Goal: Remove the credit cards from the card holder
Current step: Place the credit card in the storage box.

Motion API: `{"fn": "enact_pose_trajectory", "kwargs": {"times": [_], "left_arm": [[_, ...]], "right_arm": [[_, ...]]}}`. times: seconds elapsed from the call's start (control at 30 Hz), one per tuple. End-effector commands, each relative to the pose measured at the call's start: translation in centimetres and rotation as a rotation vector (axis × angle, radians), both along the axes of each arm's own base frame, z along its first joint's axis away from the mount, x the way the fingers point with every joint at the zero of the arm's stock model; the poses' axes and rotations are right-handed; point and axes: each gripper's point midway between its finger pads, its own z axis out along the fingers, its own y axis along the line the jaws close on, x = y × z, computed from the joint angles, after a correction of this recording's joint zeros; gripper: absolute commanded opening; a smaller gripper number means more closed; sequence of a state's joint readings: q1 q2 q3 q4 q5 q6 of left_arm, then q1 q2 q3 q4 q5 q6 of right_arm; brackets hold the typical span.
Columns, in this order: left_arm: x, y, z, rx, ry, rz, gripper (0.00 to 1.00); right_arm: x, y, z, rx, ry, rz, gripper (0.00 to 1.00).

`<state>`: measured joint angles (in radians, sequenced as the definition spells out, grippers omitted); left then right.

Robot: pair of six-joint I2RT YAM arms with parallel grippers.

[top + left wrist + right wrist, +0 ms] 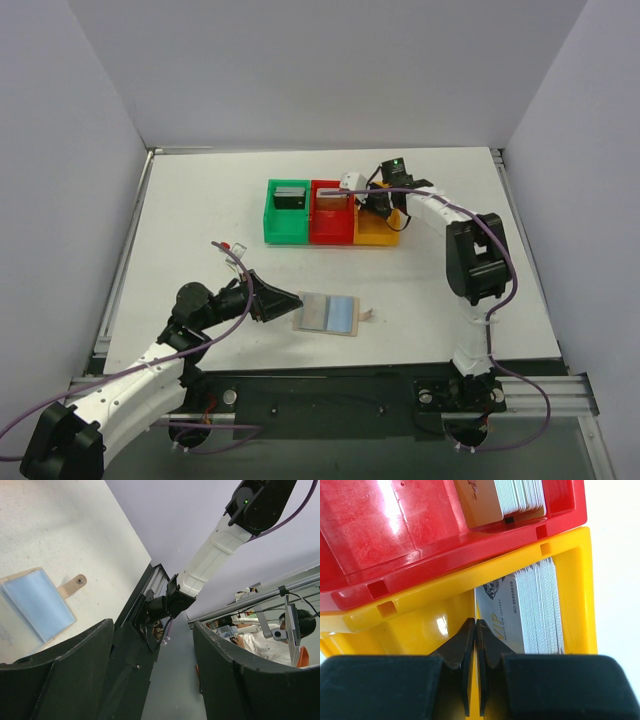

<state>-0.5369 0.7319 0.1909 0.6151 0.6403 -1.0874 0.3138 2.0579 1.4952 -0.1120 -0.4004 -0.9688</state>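
Note:
The card holder point(328, 313) lies unfolded on the table, tan-edged with a grey and a blue panel point(37, 602) and a small snap tab to its right. My left gripper point(290, 300) hovers just left of it, open and holding nothing point(152, 680). Credit cards stand in stacks in the bins: dark ones point(290, 197) in green, brownish ones point(485, 505) in red, grey ones point(520, 610) in yellow. My right gripper point(476, 625) is down inside the yellow bin point(378, 232), shut, its tips at the left edge of the front grey card; they pinch a thin card, seen edge-on.
The green bin point(270, 222), red bin point(331, 234) and yellow bin stand side by side at the back middle of the table. White walls close in the table on three sides. The right arm's elbow point(475, 255) rises at the right.

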Motion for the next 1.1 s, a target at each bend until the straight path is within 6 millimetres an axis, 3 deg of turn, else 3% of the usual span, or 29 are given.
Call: {"fn": "enact_pose_trajectory", "kwargs": {"times": [0.0, 0.1, 0.2, 0.4, 1.07], "left_arm": [[-0.4, -0.2, 0.6, -0.004, -0.042, -0.021, 0.75], [-0.3, -0.2, 0.6, -0.003, -0.041, -0.019, 0.75], [-0.3, -0.2, 0.6, -0.002, -0.041, -0.021, 0.75], [-0.3, -0.2, 0.5, 0.0, -0.038, -0.021, 0.75], [-0.4, -0.2, 0.5, -0.002, -0.041, -0.022, 0.75]], "right_arm": [[1.6, -0.1, 1.2, 0.022, -0.044, -0.03, 0.0], [2.2, -0.3, 1.5, 0.025, -0.065, -0.063, 0.02], [2.6, -0.4, 1.8, 0.025, -0.083, -0.084, 0.14], [3.2, -0.8, 2.5, 0.026, -0.112, -0.117, 0.22], [5.7, -2.1, 7.0, 0.082, -0.276, -0.251, 0.24]]}}
